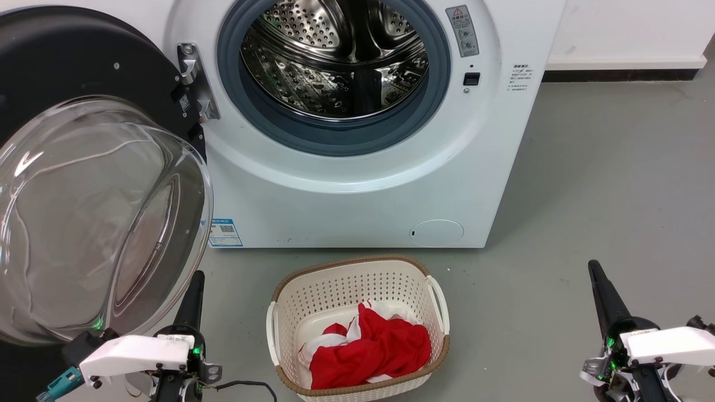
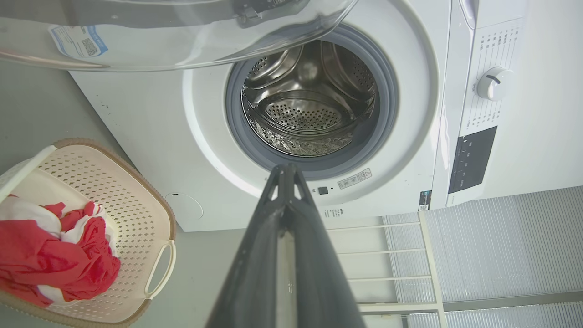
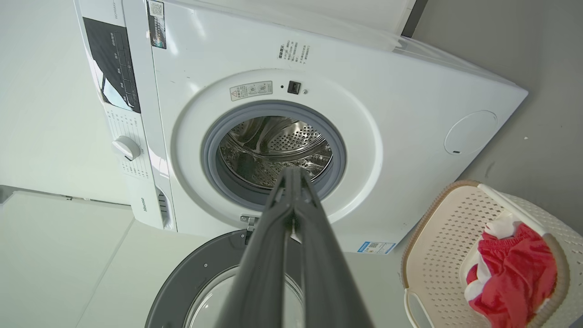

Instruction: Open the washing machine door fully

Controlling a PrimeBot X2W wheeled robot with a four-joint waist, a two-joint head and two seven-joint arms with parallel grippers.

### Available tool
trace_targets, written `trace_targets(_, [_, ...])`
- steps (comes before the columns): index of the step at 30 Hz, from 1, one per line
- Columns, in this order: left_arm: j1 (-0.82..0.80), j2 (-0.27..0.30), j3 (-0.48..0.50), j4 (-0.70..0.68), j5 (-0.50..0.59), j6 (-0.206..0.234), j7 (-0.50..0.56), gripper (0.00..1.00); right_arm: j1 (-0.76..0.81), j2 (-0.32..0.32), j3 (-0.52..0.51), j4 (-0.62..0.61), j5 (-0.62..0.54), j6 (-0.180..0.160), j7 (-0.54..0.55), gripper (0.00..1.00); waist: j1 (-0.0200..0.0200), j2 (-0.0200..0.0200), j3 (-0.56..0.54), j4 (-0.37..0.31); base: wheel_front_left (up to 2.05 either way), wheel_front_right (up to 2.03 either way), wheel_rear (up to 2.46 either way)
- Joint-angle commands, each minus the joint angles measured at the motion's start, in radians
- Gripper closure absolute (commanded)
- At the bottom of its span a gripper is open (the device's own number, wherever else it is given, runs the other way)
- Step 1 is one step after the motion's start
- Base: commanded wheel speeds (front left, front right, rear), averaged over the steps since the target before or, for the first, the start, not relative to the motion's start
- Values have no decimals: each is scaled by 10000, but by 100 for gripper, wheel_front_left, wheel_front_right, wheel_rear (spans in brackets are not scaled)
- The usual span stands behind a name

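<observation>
Head view: large round washing machine door (image 1: 95, 218), glossy black rim around a bulging clear glass bowl, standing wide open on the robot's left of the white box-shaped front-loading washing machine (image 1: 357, 206).
Hinge: metal bracket (image 1: 192, 84) on the left edge of the round opening; axis upright, so any travel left to do would go leftward and back toward the machine front.
Opening: blue-grey rubber gasket (image 1: 335, 139) and perforated steel drum (image 1: 335, 61) fully exposed, nothing across them.
Left gripper (image 1: 196, 277): two long dark fingers pressed together, nothing held; tip just beside the lower right edge of the glass bowl, contact impossible to tell.
Left wrist view: fingers aimed at the drum mouth, glass bowl curving across the top edge.
Right gripper (image 1: 593, 267): fingers together, empty, low on the right, well apart from the door.
Right wrist view: fingers aimed at the drum, inner face of the door turned toward the camera below them.
Deciding relation: door up and to the left of the left gripper; left arm plainly the nearer one, right arm across the whole machine front from it.
Progress, as judged: at or close to full travel; at most a light outward nudge on the rim remaining.
Floor: cream perforated plastic basket (image 1: 357, 262) holding red and white cloth (image 1: 368, 346), between the two grippers, in front of the machine.
</observation>
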Motion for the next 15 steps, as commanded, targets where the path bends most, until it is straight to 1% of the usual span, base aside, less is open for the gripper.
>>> trace_targets(1, [-180, -2, 36, -1, -201, -51, 42, 100, -252, -26, -36, 16, 206, -2, 51, 100, 0, 0, -1, 1, 0, 0, 0])
trace_targets(15, [-247, -31, 166, 92, -1462, -200, 359, 100, -390, 10, -142, 206, 1424, -1, 323, 100, 0, 0, -11, 5, 0, 0, 0])
